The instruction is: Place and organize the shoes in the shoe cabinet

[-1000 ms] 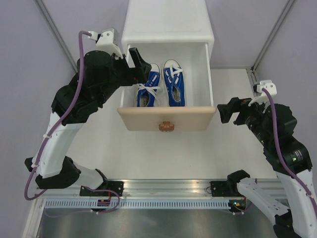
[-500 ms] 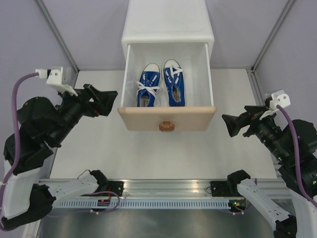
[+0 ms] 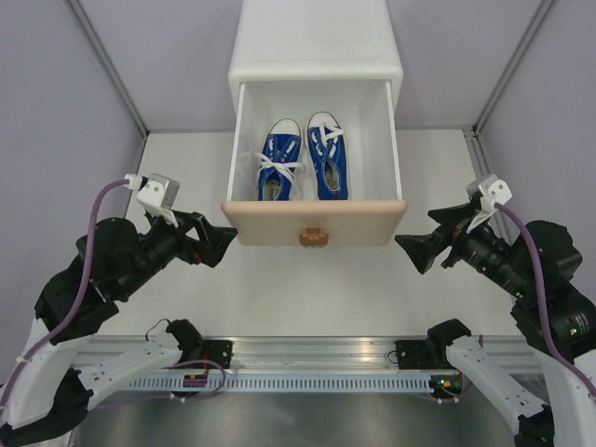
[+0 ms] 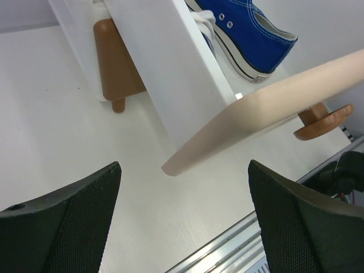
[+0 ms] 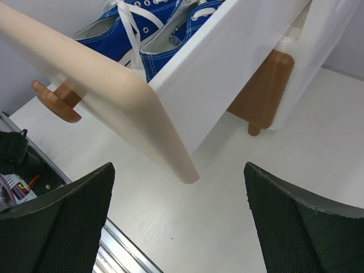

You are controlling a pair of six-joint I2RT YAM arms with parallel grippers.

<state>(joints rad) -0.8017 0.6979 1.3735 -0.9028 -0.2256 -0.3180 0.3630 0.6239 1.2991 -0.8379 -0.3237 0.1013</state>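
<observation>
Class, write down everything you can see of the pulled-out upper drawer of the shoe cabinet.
The upper drawer is pulled well out of the white shoe cabinet toward the arms. Its walls and floor look like smooth white board. Its front panel is beige with rounded corners and carries a brown knob at the middle. Inside, a pair of blue sneakers lies side by side, toes to the back. The left pincer and right pincer stand open off its front corners, not touching it.

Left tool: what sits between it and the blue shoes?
The open drawer's white side wall and the corner of its beige front. The blue shoes lie inside, beyond them. The left wrist view shows this most clearly.
</observation>
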